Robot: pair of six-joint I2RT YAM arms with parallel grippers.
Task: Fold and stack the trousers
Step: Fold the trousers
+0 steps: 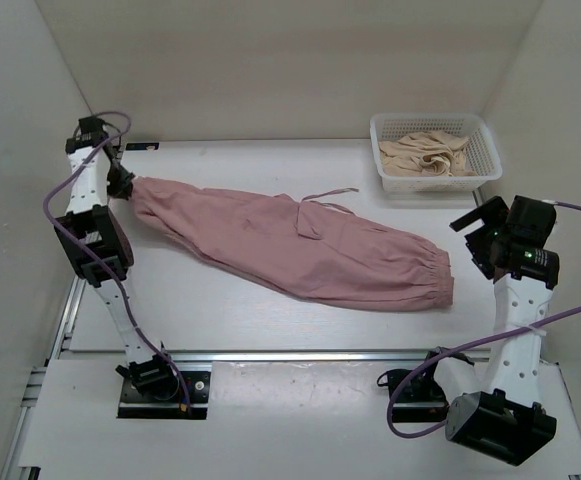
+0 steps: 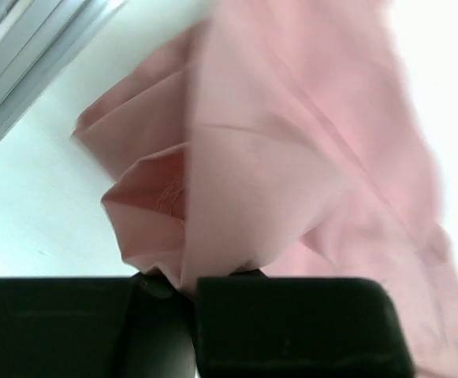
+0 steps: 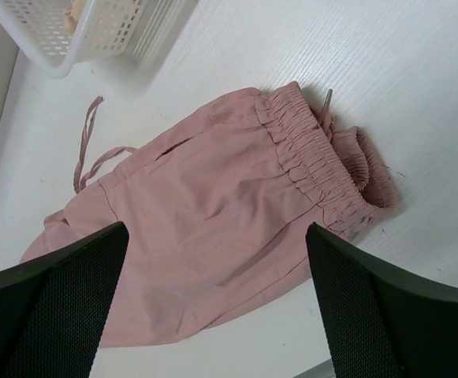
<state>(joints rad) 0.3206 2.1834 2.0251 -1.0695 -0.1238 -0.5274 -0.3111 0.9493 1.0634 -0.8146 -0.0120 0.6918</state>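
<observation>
Spanning the white tabletop on a slant, the trousers lay flat, their leg ends at the far left and the gathered waistband at the near right, close to our right arm. A white basket holding cream cloth stood in the far right corner, apart from them. Our left hand was pinching a bunched fold of the pink leg end between its fingers. Our right hand was spread wide, held nothing, and hovered over the waistband end. A drawstring trailed off the far edge onto the bare surface. We judged the step in hand to be the crosswise fold, carrying the leg end over to the middle of the trousers. To do it well we would lift only enough to clear the cloth, travel along the garment's own line so the edges met, and pin the waistband with the right hand so the thin fabric did not drag.
</observation>
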